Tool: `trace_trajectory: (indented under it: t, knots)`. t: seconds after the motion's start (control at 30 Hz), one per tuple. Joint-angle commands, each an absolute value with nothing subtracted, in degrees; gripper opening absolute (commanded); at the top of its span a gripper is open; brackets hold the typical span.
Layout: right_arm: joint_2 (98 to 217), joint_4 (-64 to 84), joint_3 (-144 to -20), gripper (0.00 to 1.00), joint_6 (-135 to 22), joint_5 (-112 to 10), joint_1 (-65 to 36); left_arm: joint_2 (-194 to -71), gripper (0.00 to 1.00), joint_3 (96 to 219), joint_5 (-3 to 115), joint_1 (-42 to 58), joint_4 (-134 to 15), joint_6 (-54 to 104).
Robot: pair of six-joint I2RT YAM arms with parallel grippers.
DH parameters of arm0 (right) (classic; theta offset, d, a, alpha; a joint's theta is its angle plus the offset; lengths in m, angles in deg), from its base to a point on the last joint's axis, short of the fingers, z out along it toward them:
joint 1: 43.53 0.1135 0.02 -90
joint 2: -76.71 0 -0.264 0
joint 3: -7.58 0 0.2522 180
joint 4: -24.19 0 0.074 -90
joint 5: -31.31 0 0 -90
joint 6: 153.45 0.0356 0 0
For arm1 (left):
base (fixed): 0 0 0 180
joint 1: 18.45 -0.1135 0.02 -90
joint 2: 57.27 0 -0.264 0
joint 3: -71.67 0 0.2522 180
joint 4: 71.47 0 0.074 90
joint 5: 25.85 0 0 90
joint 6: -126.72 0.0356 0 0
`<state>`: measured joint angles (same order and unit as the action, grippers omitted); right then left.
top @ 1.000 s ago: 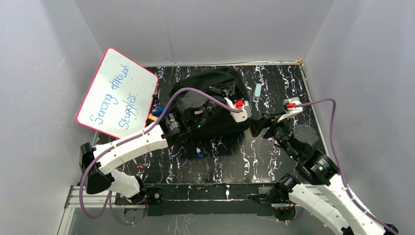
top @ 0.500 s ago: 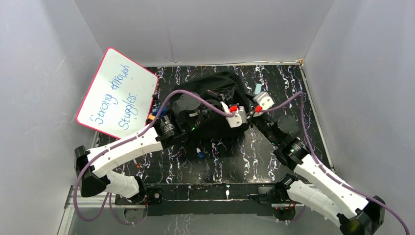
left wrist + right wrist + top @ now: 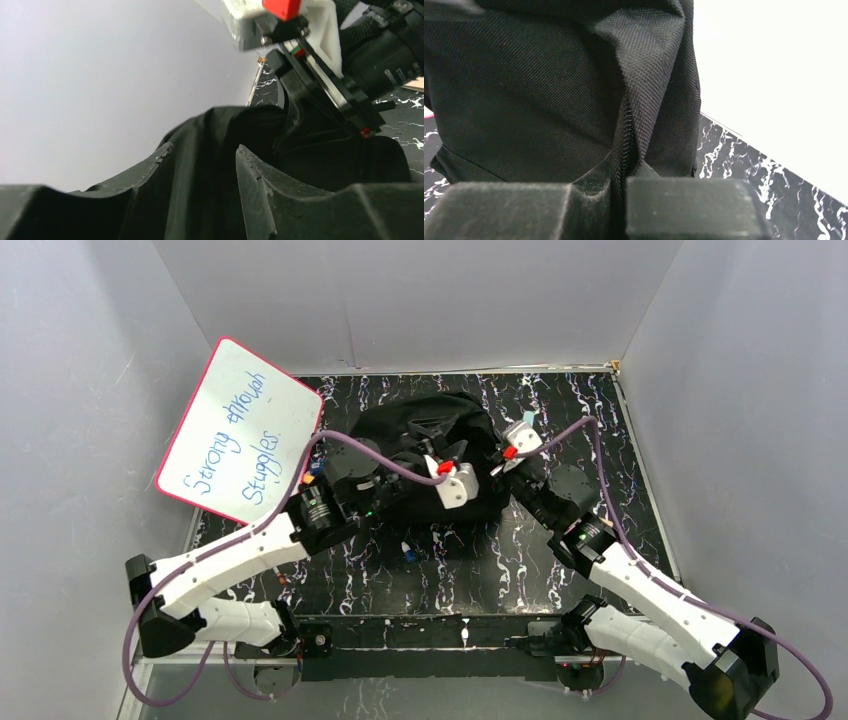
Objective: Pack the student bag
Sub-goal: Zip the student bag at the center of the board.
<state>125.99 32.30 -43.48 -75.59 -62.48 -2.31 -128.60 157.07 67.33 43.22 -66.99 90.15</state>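
On the black marbled table (image 3: pixel 520 570), a small blue-and-white item (image 3: pixel 407 552) lies near, just in front of the student bag (image 3: pixel 425 420). The bag slumps at the middle of the table, toward the far side. The left gripper (image 3: pixel 204 148) is over the bag's middle, its fingers spread, with black fabric showing through the gap. The right gripper (image 3: pixel 619 184), at the bag's right side, pinches a fold along the zipper. A whiteboard (image 3: pixel 240 430) leans at the far left.
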Motion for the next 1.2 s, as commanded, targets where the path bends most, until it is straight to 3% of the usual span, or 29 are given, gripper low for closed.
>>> trace_trajectory:
  t: [0.0, 0.1, 0.33, 0.67, 0.83, 1.17]
  knots:
    - [126.8, 30.4, -50.8, 0.00, -70.0, -71.4, -2.6, -121.5, 0.50, 151.7, 76.0, 43.3, -72.8, 85.1]
    - [129.5, 22.3, -55.4, 0.00, -63.3, -79.3, -2.6, -117.1, 0.56, 146.3, 82.1, 43.3, -76.4, 80.4]
    - [138.0, 6.1, -66.1, 0.00, -51.6, -91.8, -2.7, -106.7, 0.59, 136.6, 93.1, 43.3, -80.8, 70.1]
    - [140.8, 1.7, -69.7, 0.00, -47.8, -90.9, -3.0, -101.9, 0.60, 123.6, 101.8, 41.7, -83.8, 58.5]
    - [142.1, -2.0, -71.2, 0.00, -45.0, -90.4, -3.3, -102.7, 0.61, 120.9, 95.4, 34.4, -78.6, 41.3]
    - [148.8, -14.4, -79.8, 0.00, -39.3, -85.8, -6.8, -99.3, 0.57, 105.9, 81.1, 28.6, -91.3, 40.5]
